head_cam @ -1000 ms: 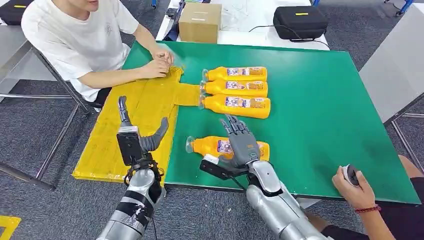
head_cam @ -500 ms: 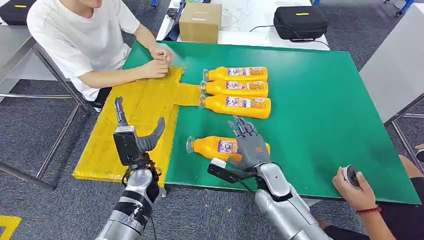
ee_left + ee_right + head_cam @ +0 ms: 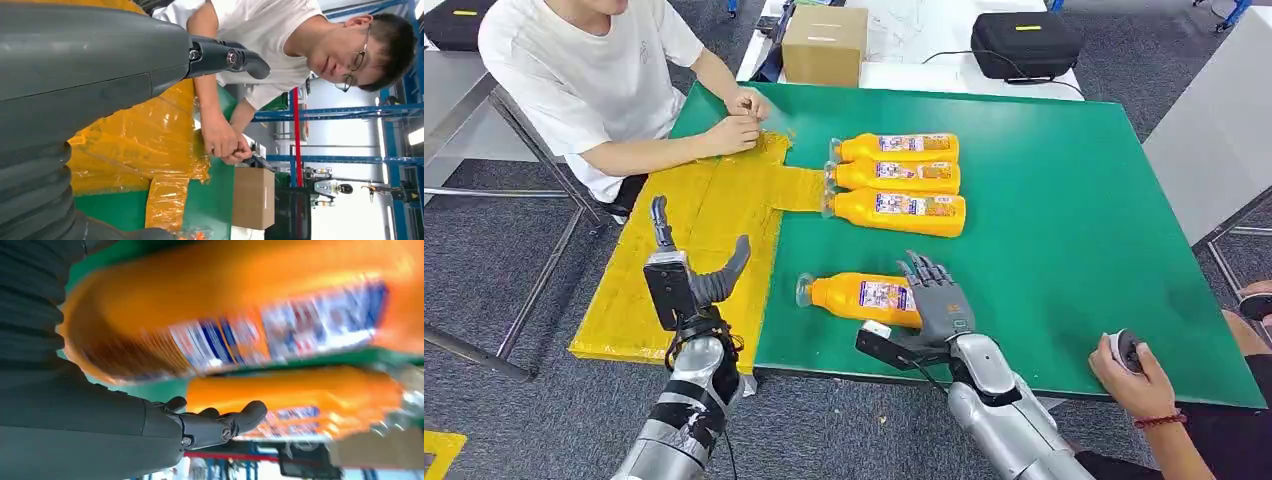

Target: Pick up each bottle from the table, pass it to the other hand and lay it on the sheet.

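Four orange bottles lie on their sides on the green table [image 3: 1074,220]. Three lie in a row: [image 3: 896,148], [image 3: 894,177], [image 3: 896,212]. The fourth bottle [image 3: 859,296] lies alone near the front edge, cap pointing to the yellow sheet [image 3: 694,240]. My right hand [image 3: 939,300] is open with fingers spread, at that bottle's base end, not gripping it. In the right wrist view the bottle [image 3: 240,315] looms blurred beside the palm, thumb [image 3: 220,422] free. My left hand [image 3: 686,272] is open, raised over the sheet's near part.
A person in a white shirt sits at the far left, hands [image 3: 742,122] on the sheet's far corner. Another person's hand [image 3: 1129,365] holds a small device at the front right edge. A cardboard box [image 3: 824,45] and a black case [image 3: 1024,42] stand behind the table.
My right hand has slid right and back toward the front edge, off the near bottle's label to its base end. The bottle has stayed put. The left hand shifted slightly left.
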Controlling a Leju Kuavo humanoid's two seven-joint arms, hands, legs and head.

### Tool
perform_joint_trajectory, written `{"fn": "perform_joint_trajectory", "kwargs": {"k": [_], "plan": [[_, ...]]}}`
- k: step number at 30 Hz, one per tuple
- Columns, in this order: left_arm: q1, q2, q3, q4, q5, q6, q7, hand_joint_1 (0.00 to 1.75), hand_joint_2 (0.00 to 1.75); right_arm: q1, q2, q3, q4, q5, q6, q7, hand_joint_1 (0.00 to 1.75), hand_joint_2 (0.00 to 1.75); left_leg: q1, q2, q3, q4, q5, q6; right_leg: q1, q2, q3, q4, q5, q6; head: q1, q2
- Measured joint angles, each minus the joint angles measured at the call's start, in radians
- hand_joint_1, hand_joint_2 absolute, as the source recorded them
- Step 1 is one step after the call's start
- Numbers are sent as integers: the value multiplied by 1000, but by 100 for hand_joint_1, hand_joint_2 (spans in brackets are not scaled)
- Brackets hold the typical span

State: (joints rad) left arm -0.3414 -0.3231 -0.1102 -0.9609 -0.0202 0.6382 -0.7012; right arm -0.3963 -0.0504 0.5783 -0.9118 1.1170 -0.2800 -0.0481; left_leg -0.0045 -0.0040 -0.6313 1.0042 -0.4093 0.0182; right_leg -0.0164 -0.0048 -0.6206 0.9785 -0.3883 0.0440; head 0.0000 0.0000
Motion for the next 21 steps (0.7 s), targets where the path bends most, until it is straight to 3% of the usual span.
{"fn": "perform_joint_trajectory", "kwargs": {"k": [14, 15, 16, 21], "plan": [[-17, 0, 13, 34, -14, 1, 0, 0, 175, -64, 39, -10, 134, 3, 16, 26, 2, 175, 0, 1, 1, 0, 0, 0, 0, 1, 0, 0, 0, 0, 0, 0], [-18, 0, 13, 35, -15, 2, 0, 0, 175, -70, 42, -10, 145, 13, 19, 38, 157, 175, 0, 1, 1, 0, 0, 0, 0, 0, 0, 0, 0, 0, 0, 0], [-19, 0, 13, 37, -17, 6, 0, 0, 175, -76, 45, -10, 155, 21, 25, 48, 168, 175, 0, 1, 2, 0, 0, 0, 0, 0, 1, 0, 0, 0, 0, 0], [-25, 4, 13, 49, -26, 12, 0, 0, 175, -92, 56, -10, 183, 32, 69, 92, 175, 175, 0, 1, 2, 0, 0, 0, 0, 0, 1, 0, 0, 0, 0, 0]]}}
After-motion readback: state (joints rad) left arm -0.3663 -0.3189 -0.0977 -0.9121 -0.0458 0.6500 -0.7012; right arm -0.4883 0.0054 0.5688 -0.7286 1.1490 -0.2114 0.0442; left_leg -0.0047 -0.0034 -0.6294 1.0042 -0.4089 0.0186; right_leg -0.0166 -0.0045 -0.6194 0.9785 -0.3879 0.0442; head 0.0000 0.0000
